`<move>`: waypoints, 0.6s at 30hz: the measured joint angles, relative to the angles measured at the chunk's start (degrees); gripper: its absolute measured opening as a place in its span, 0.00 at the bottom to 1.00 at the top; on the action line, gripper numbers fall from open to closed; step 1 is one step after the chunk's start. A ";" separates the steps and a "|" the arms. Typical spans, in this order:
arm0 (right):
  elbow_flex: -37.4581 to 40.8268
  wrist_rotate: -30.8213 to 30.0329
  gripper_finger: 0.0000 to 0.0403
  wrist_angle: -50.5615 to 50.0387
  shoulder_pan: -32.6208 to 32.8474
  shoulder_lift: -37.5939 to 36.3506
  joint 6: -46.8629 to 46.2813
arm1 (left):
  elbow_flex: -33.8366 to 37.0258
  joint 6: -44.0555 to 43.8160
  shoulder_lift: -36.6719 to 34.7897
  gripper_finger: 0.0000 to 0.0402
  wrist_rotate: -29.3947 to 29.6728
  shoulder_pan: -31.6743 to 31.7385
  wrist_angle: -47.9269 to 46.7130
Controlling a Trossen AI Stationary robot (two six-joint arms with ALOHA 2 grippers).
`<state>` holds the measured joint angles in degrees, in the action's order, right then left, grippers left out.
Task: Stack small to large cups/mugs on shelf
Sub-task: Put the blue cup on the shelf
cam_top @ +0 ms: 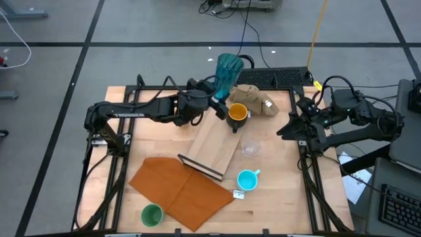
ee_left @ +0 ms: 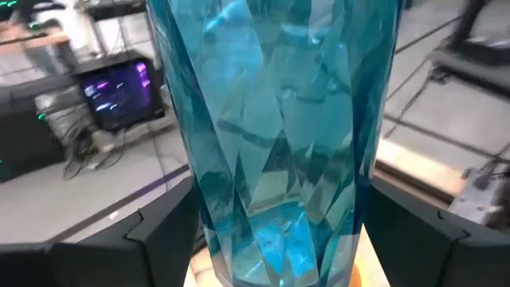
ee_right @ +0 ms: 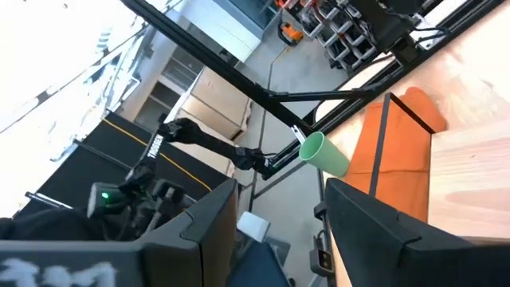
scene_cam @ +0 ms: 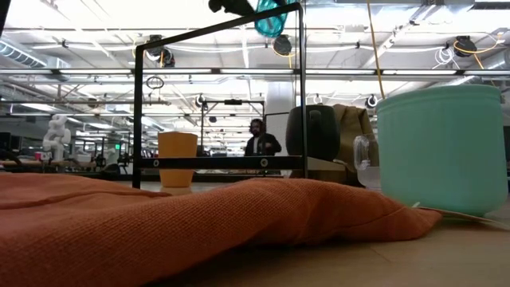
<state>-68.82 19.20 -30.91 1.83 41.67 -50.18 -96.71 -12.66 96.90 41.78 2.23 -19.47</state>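
The wooden table (cam_top: 270, 197) carries everything, with the left arm reaching across its far half and the right arm waiting at its right edge. An orange-brown cloth sheet (cam_top: 181, 187) lies flat on the near left part, and the pale wooden shelf (cam_top: 216, 146) rests across the middle, its dark-edged short end overlapping the sheet's far corner. A tan cloth lump (cam_top: 253, 99) sits at the far edge.

The left gripper (cam_top: 217, 100) is clamped on the tall teal tumbler (cam_top: 228, 74), holding it raised and tilted above the shelf's far end; in the left wrist view the tumbler (ee_left: 275, 135) fills the space between both fingers (ee_left: 151, 239). The dark yellow-lined mug (cam_top: 237, 114) stands just beside it on the shelf's far end.

The right gripper (cam_top: 284, 130) hangs with its jaws apart, holding nothing.

The light blue mug (cam_top: 247, 179) stands right of the shelf's near end, the clear glass (cam_top: 250, 149) between it and the dark mug. The green cup (cam_top: 152, 214) sits at the near left, beside the sheet. An orange cup (scene_cam: 177, 162) shows only in the low view.
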 joint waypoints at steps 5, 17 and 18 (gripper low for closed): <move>-0.01 0.00 0.45 -1.71 0.00 0.00 1.67 | 0.07 0.02 -0.23 0.76 0.42 0.28 -1.61; 0.00 0.18 0.45 -4.99 0.02 -0.60 3.14 | 3.88 -1.96 -2.73 0.76 0.62 1.57 1.54; 0.00 0.26 0.45 -5.07 0.02 -0.70 3.16 | 3.85 -0.82 -3.48 0.76 0.63 1.31 2.90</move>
<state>-68.82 19.46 -35.98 1.85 40.97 -47.02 -92.86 -13.48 93.43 42.40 3.54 -16.57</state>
